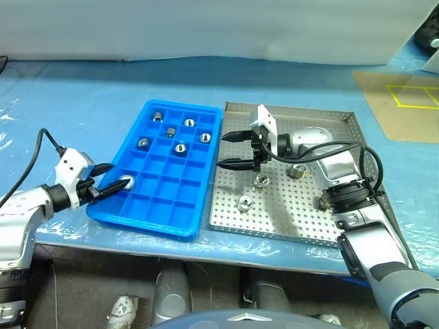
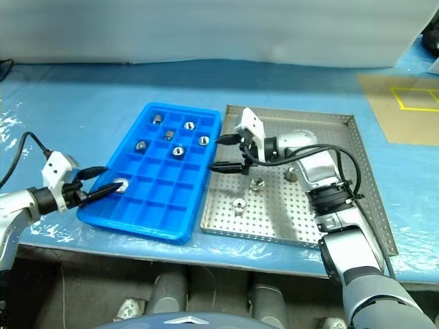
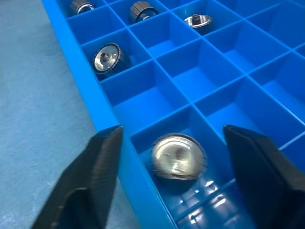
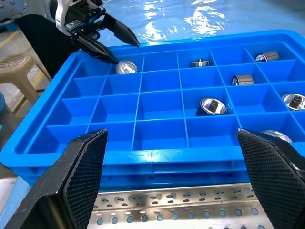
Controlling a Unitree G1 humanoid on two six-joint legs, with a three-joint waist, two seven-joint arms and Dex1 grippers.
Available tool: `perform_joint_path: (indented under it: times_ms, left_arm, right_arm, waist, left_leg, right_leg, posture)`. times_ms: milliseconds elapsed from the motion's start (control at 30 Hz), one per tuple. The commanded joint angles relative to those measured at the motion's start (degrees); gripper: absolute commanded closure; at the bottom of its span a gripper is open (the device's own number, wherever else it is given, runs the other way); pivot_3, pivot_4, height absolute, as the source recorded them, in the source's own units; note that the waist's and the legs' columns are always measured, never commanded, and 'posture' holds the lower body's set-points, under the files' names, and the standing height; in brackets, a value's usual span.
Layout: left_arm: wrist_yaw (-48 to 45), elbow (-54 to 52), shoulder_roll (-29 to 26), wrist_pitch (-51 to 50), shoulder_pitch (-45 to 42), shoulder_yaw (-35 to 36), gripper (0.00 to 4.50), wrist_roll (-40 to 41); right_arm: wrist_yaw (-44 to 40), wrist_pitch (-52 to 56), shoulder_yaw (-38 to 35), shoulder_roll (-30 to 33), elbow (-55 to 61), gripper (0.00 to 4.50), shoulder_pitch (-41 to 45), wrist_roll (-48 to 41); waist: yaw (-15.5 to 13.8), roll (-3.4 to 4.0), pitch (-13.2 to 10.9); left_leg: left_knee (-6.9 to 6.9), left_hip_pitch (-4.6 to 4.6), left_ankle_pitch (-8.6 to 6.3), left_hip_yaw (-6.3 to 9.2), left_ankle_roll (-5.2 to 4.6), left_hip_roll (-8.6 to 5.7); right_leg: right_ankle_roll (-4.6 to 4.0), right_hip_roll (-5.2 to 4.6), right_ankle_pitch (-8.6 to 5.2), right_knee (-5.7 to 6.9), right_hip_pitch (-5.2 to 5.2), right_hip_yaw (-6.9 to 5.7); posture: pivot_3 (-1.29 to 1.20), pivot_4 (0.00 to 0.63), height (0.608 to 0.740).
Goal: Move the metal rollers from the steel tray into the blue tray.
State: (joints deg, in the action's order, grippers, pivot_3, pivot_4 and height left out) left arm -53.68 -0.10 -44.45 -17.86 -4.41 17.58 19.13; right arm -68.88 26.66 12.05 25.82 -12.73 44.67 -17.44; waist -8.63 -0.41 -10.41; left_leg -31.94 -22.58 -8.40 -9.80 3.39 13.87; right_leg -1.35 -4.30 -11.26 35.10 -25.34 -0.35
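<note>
The blue tray (image 1: 147, 223) lies left of the steel tray (image 1: 288, 219) on the blue-covered table. Several metal rollers (image 1: 180, 147) rest in the blue tray's far compartments. One roller (image 3: 177, 156) lies in a compartment at the tray's left edge, between the spread fingers of my left gripper (image 1: 113, 185), and neither finger touches it. Four rollers (image 1: 260, 181) lie loose on the steel tray. My right gripper (image 1: 233, 149) hovers open and empty over the steel tray's left rim, pointing at the blue tray.
A brown board (image 1: 405, 103) with yellow tape lines lies at the back right. The table's front edge runs just below both trays. A beige stool (image 4: 19, 67) stands beyond the table's left side.
</note>
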Motion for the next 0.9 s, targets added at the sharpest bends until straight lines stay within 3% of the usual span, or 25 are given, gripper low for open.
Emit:
perform_joint_path:
  times_ms: [33, 267, 433, 600, 900]
  left_arm:
    - [1.11, -1.21, -0.36, 1.17, -1.57, -0.44, 0.08, -0.39]
    - [1.94, -6.51, 1.31, 0.75, -7.29, -4.86, 0.08, 0.53]
    - [3.85, -2.05, 7.86, 1.48, -21.37, -10.67, 0.08, 0.03]
    - [-1.32, 6.94, 11.69, 5.83, -30.13, -17.29, 0.08, -2.21]
    - [-10.51, 32.46, 21.97, 19.16, -44.68, -25.99, 0.08, -8.24]
  right_arm:
    - [0.24, -0.2, -1.49, 0.53, 2.47, 0.0, 0.03, -0.8]
    - [0.86, 0.52, -2.12, 1.18, 3.4, 0.0, -0.46, -1.3]
    - [1.86, 3.29, -3.88, 3.9, 7.48, 0.0, -2.96, -2.54]
    - [4.85, 7.02, -7.03, 7.43, 14.07, 0.0, -7.71, -3.78]
    - [13.24, 14.96, -17.51, 13.99, 29.19, 0.0, -20.18, -8.12]
  waist:
    - [0.0, 0.0, 0.0]
    - [-0.12, 0.0, 0.0]
    - [-0.15, 0.0, 0.0]
    - [1.56, -0.01, 0.02]
    - [4.57, -0.03, 0.03]
  left_leg:
    - [-0.01, 0.0, 0.0, 0.02, 0.01, 0.01]
    - [-0.23, -0.01, 0.0, 0.06, 0.01, 0.0]
    - [-0.42, 0.02, 0.04, 0.07, 0.05, -0.03]
    - [-0.54, 0.16, 0.08, 0.04, 0.11, -0.11]
    - [-0.45, 0.17, 0.18, -0.04, 0.26, -0.11]
  right_leg:
    - [0.0, 0.0, 0.0, 0.02, 0.0, -0.01]
    - [0.0, -0.03, 0.0, 0.24, 0.01, 0.0]
    - [0.0, -0.07, 0.0, 0.53, 0.06, 0.03]
    - [0.01, -0.04, 0.0, 0.59, 0.1, 0.28]
    - [0.03, 0.07, 0.01, 0.45, 0.08, 0.43]
  posture:
    - [0.19, 0.15, 0.74]
    - [0.14, 0.15, 0.74]
    - [0.06, 0.15, 0.74]
    - [-0.06, 0.15, 0.74]
    - [-0.33, 0.15, 0.74]
